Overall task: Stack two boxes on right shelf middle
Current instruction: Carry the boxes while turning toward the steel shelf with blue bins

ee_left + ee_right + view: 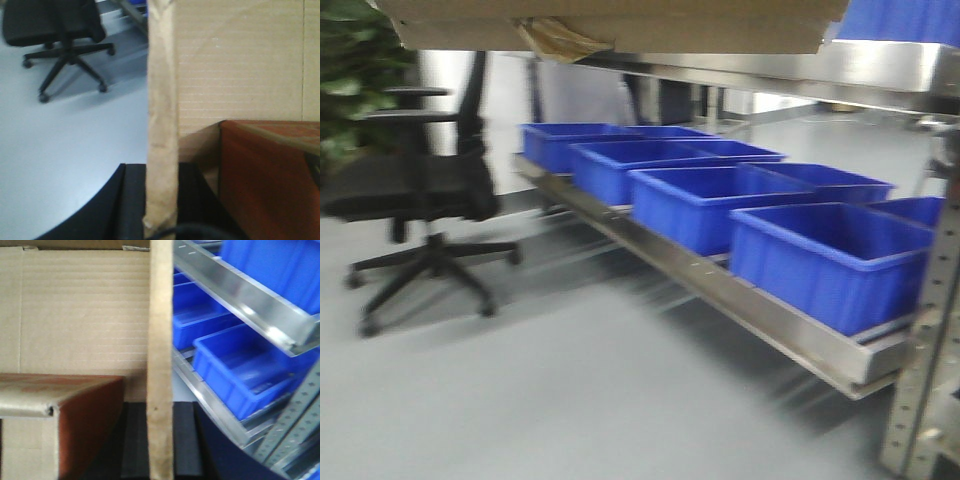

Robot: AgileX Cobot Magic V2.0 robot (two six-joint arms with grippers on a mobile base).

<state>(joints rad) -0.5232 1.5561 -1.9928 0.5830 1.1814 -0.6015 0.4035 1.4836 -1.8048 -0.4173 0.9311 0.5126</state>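
Edges of a brown corrugated cardboard box (240, 65) sit between the black fingers of left gripper (161, 212) and right gripper (160, 442), lower centre; whether either is clamped, I cannot tell.

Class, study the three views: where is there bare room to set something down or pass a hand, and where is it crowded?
Bare: the grey floor between the office chair and the lower rack level. Crowded: that level is packed with blue bins; higher up, the cardboard box sits close by the steel shelf lip.
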